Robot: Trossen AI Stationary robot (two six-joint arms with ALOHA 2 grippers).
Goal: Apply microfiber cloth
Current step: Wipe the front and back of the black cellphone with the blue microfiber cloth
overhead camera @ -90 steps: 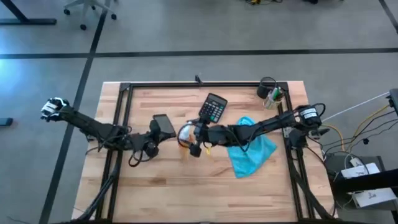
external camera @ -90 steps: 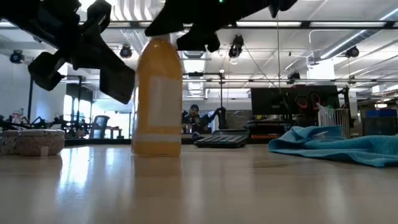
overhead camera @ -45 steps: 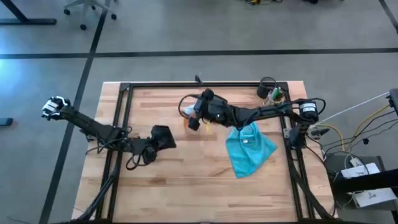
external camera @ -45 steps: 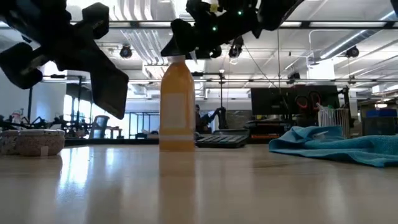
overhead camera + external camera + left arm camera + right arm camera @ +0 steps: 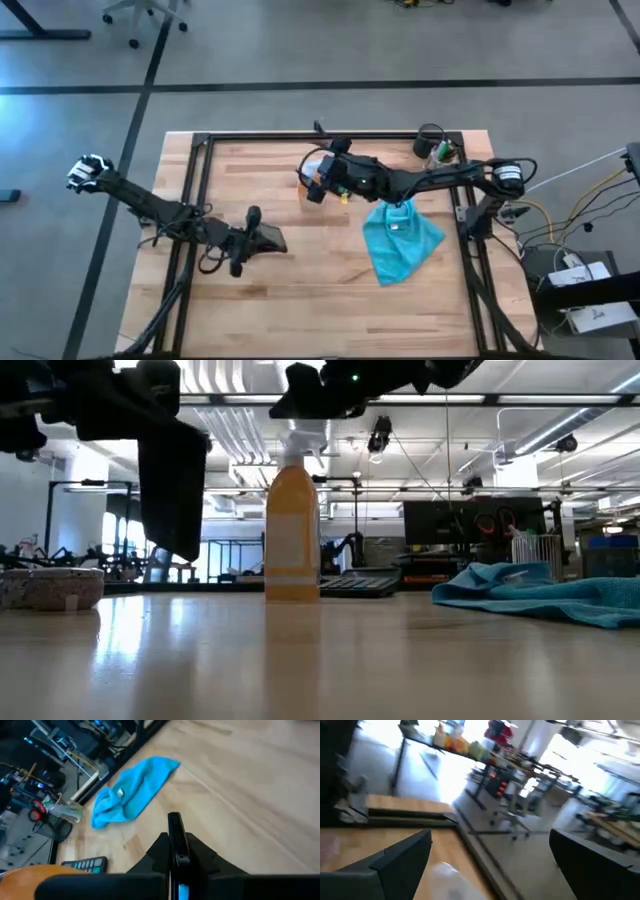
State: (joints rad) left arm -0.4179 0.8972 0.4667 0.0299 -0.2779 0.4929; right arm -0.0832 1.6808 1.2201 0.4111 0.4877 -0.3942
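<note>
On the table's right side the turquoise cloth (image 5: 398,238) lies crumpled and free, with no gripper touching it, so the wiping has not begun. Just left and farther back, the right gripper (image 5: 318,182) hangs over the orange spray bottle (image 5: 292,532); its fingers stand wide apart, holding nothing that I can make out. Toward the left, the left gripper (image 5: 262,238) is closed on a thin dark slab (image 5: 176,854), perhaps a phone. Picking up the cloth and wiping remain.
</note>
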